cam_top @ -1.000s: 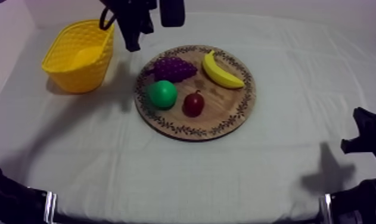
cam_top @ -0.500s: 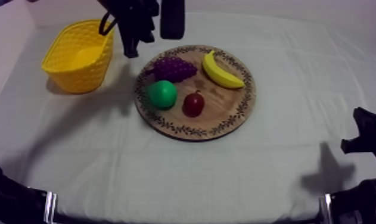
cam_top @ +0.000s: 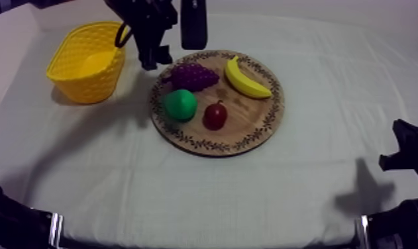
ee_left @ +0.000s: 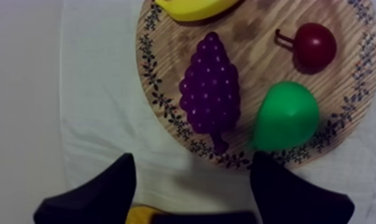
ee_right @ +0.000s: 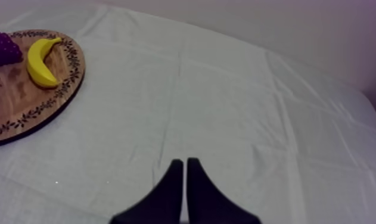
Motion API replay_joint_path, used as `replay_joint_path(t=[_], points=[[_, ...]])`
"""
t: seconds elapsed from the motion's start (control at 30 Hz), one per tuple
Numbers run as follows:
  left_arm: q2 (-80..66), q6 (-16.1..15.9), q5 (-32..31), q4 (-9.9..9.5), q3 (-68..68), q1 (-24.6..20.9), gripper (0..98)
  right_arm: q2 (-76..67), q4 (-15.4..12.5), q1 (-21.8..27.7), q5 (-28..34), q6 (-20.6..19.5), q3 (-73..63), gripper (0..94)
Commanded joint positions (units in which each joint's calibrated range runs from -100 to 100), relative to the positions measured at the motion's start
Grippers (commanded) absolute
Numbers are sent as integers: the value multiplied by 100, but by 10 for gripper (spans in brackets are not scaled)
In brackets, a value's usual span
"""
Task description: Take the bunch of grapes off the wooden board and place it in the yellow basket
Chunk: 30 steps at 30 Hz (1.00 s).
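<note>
- The counter (cam_top: 205, 192) is covered by a grey-white cloth, and the wooden board (cam_top: 254, 129) is carried near its middle.
- The wooden board is noted as round with a patterned rim; four toy fruits are laid on it.
- The yellow basket (cam_top: 85, 63) is set upright off the board's rim on the left arm's side, apart from the board.
- The left gripper (cam_top: 171, 54) is held above the board's far rim, on the basket's side. Its fingers (ee_left: 106, 190) are spread wide and nothing is held.
- The right gripper (ee_right: 183, 167) is closed to a narrow wedge on nothing, over bare cloth well apart from the board.
- The banana (cam_top: 246, 78) is laid on the board's far part, toward the right arm's side.
- The bunch of grapes (cam_top: 193, 76) is laid on the board beside the banana, with its stem end toward the rim under the left gripper.
- The pear (cam_top: 180, 104) is seated on the board just beside the grapes.
- The small red fruit (cam_top: 215, 115) is placed near the board's middle, beside the pear.
</note>
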Motion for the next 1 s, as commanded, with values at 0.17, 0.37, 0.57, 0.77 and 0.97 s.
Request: replay_joint_path(t=[0.17, 0.37, 0.57, 0.77, 0.97], points=[[197, 60, -179, -1, -21, -1, 733, -2, 1, 1, 1, 1, -1, 5], [536, 99, -328, 30, -192, 13, 729, -2, 1, 1, 1, 1, -1, 5], [957, 123, -392, 63, -478, 50, 726, -2, 1, 1, 1, 1, -1, 5], [1416, 130, -401, 105, -773, 74, 724, -2, 1, 1, 1, 1, -1, 5], [1850, 139, -395, 141, -1046, 76, 722, -2, 1, 1, 1, 1, -1, 5]])
